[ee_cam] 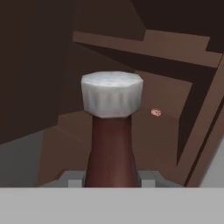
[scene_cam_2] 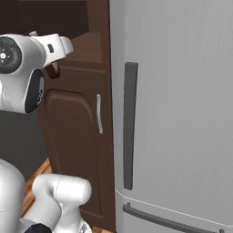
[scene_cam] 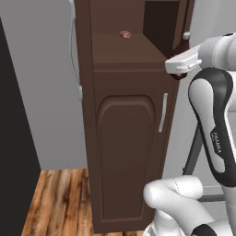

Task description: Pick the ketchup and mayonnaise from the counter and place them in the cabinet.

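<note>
Ketchup (ee_cam: 111, 148) pinched in the hand (scene_cam: 182, 64).
Held at the cabinet (scene_cam: 124, 138) niche's front corner, a small pink item (scene_cam: 125, 34) inside.

White glossy arm (scene_cam: 209, 115) with rounded links, dark joint bands, and small vertical lettering on one segment.

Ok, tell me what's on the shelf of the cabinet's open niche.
On the cabinet niche shelf lies one small pinkish object. The gripper holds the ketchup at the niche's edge, covering part of it.
</note>
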Tool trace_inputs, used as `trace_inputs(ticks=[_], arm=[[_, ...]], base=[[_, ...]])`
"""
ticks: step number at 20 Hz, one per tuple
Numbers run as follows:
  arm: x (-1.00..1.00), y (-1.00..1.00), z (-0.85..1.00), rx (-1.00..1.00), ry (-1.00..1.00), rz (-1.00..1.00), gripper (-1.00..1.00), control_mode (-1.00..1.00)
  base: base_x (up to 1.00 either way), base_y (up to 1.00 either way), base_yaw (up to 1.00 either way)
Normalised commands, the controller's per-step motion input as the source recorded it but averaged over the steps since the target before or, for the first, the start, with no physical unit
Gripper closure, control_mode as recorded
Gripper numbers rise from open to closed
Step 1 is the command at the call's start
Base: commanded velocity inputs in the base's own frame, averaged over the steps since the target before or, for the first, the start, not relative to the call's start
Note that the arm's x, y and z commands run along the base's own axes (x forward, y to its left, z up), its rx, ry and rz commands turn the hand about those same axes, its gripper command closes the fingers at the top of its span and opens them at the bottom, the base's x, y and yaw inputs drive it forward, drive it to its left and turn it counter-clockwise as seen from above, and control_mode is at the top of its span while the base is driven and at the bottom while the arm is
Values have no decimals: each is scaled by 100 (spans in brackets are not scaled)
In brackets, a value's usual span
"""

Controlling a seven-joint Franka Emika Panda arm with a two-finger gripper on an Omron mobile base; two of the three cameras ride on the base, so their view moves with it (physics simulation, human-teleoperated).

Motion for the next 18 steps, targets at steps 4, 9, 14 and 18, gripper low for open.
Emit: trace_inputs(ticks=[4,9,14,18], arm=[[25,3,10,0,0,0,100,-100],[23,8,1,0,0,0,100,-100],[25,12,0,0,0,0,100,-100],[23,13,0,0,0,0,100,-100]], base=[[0,0,0],[0,0,0],[0,0,0],[0,0,0]])
